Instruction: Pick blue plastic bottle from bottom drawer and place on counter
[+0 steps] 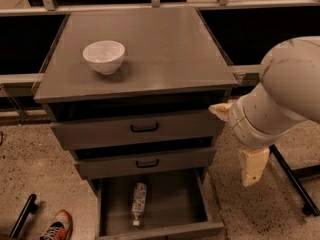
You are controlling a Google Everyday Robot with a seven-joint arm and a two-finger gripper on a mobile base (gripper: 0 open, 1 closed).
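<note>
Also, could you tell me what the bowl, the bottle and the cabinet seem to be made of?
The white bowl: likely glazed ceramic, smooth and opaque. The blue plastic bottle, lying in the bottom drawer: clear plastic, see-through with a pale label. The counter: probably grey painted metal, flat with a dull sheen. The gripper hangs right of the cabinet.

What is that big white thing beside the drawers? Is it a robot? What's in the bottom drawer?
Yes, the big white shape is a robot's arm. Its hand hangs at the end, right of the cabinet, holding nothing. One camera looks down from above. On the grey counter stands a white bowl. The bottom drawer is pulled open, and a small plastic bottle lies inside. The robot is meant to lift that bottle onto the counter.
</note>
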